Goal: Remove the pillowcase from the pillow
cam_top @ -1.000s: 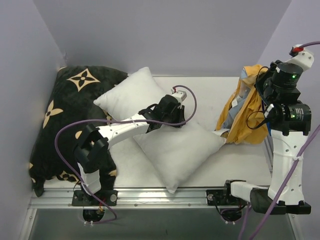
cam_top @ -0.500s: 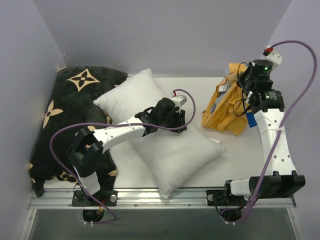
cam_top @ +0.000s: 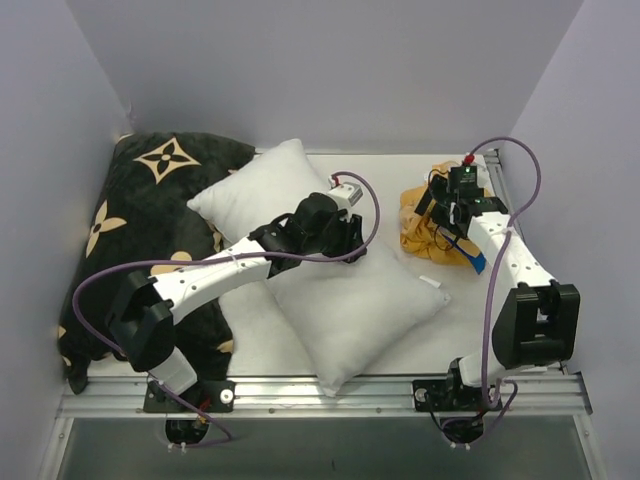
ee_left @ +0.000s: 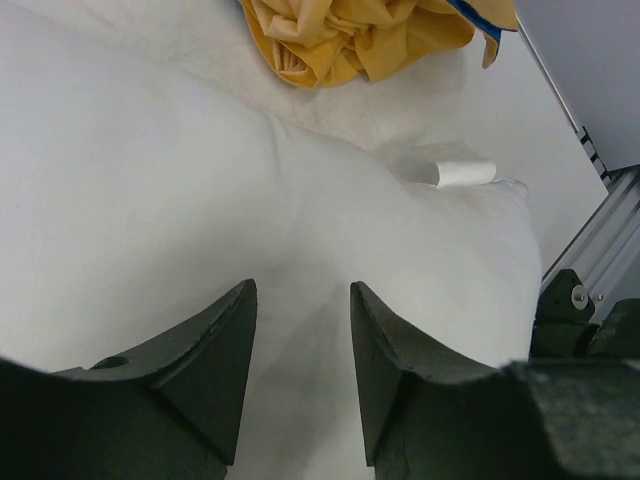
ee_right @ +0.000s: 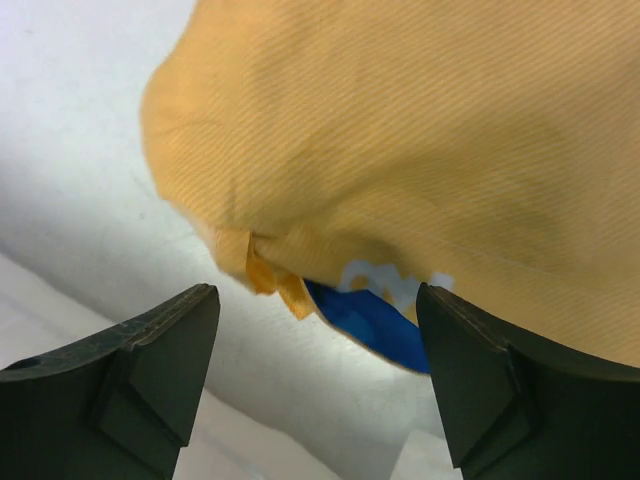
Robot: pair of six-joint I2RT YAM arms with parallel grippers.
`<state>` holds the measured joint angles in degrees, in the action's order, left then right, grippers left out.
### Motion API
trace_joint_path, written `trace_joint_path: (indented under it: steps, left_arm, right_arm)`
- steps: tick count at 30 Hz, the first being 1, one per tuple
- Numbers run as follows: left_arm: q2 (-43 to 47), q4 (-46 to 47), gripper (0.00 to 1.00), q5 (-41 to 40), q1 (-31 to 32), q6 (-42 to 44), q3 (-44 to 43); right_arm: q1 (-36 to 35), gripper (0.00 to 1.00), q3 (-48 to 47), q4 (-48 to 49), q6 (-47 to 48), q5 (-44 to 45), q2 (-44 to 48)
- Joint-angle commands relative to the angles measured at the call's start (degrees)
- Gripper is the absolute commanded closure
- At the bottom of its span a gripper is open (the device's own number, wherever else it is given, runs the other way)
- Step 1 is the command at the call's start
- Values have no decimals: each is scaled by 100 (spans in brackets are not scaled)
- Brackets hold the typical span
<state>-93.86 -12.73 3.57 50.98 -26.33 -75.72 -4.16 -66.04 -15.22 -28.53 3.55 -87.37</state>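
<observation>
The pillowcase [cam_top: 428, 228] lies in a crumpled heap at the back right of the table, orange-yellow side out with a blue edge showing. My right gripper [cam_top: 443, 212] hovers just above it. In the right wrist view that gripper [ee_right: 318, 295] is open wide, and the pillowcase [ee_right: 420, 130] lies just past its tips with nothing between them. The bare white pillow [cam_top: 350, 300] lies in the middle of the table. My left gripper [cam_top: 348, 243] is over the pillow's middle. Its jaws [ee_left: 302, 290] are open, with only the pillow [ee_left: 180, 190] under them.
A black cushion with tan flowers [cam_top: 140, 230] fills the left side. The white pillow's far end leans against it at the back. A small white tag [ee_left: 455, 172] sticks out of the pillow's corner. Walls close in on three sides, and a metal rail [cam_top: 330, 385] runs along the front.
My right arm swung down and left, carrying the pillowcase from high up to the table, then opened and let it go. My left gripper opened wider over the pillow.
</observation>
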Motion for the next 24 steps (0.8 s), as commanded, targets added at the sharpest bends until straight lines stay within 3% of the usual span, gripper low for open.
trace_joint_path:
  steps: [1, 2, 10, 13, 19, 24]
  left_arm:
    - [588, -204, 49, -313, -18, 57, 136]
    - [771, -169, 48, -496, -27, 66, 172]
    - [1879, -282, 46, -998, -97, 224, 584]
    - [2555, -571, 46, -1376, -132, 260, 952]
    - [3785, -1020, 45, -1789, -308, 137, 1884]
    - [4420, -1398, 44, -1931, -431, 49, 2483]
  right_arm:
    - [30, 17, -487, -217, 128, -223, 712]
    - [30, 0, -567, -435, 155, -232, 817]
    - [-304, 0, -999, -1202, 296, -302, 1934]
    - [-699, 0, -613, -1194, 287, -592, 2373]
    - [-1726, 0, 827, -1106, 357, -373, 3190]
    - [-1878, 0, 1822, -833, 182, -188, 3938]
